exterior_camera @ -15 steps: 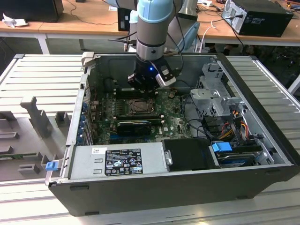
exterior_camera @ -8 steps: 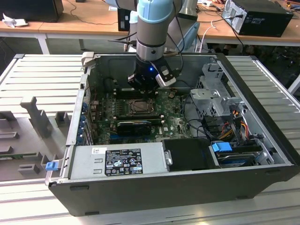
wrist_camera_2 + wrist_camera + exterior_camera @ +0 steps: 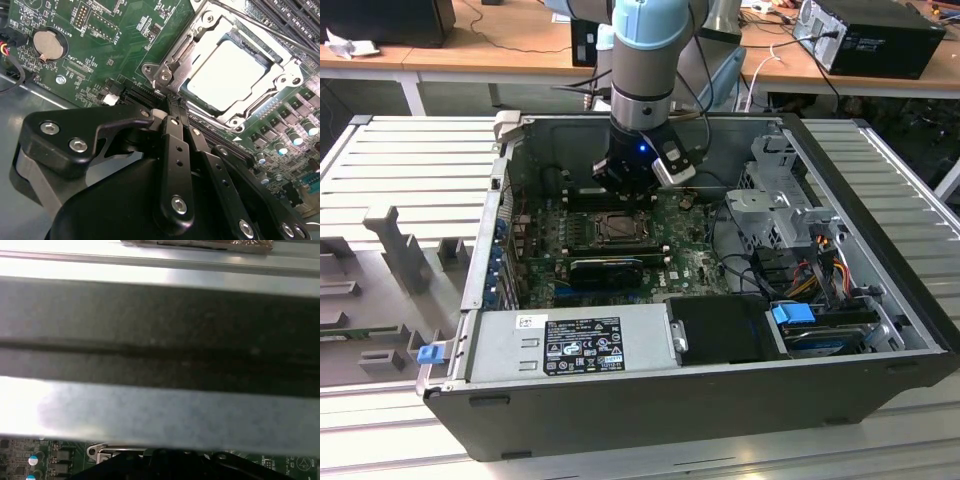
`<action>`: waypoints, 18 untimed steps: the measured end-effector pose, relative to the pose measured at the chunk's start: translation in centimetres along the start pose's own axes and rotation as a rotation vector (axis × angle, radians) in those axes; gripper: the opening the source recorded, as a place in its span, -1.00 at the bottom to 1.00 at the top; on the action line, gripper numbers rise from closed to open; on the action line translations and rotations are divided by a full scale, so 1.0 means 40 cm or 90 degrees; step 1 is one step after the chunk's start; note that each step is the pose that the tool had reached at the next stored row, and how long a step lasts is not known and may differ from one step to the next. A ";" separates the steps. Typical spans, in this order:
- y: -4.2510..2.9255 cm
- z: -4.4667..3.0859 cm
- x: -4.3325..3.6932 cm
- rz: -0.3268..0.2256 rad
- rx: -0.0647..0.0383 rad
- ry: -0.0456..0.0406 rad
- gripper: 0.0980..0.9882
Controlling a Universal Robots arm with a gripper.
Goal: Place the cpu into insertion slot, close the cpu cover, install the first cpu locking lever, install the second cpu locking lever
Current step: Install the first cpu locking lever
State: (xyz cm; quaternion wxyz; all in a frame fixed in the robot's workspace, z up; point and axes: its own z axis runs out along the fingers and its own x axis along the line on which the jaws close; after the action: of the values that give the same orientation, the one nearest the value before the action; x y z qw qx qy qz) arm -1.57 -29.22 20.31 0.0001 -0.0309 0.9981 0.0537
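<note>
Exterior view: the open computer case is lying on a slatted metal table, wooden desks behind; gripper jaws are pressing together, holding nothing.

cpu: the small flat square chip with a pale silvery face lay seated flat in its socket, just beyond the claw's black fingertips.
insertion slot: the square dark-framed socket on the green board held the chip.
cpu cover: the thin dull-metal frame plate with a square window lay closed over the chip's edges.
</note>
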 end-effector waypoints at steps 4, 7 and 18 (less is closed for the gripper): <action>0.000 0.004 0.000 0.000 0.002 0.0000 -0.98; 0.000 0.004 0.000 0.000 0.002 0.0001 -0.98; -0.024 -0.039 0.001 0.000 0.002 0.0001 -0.98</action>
State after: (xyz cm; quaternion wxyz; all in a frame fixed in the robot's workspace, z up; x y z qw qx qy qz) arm -1.56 -30.32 21.76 0.0001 -0.0309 0.9982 0.0521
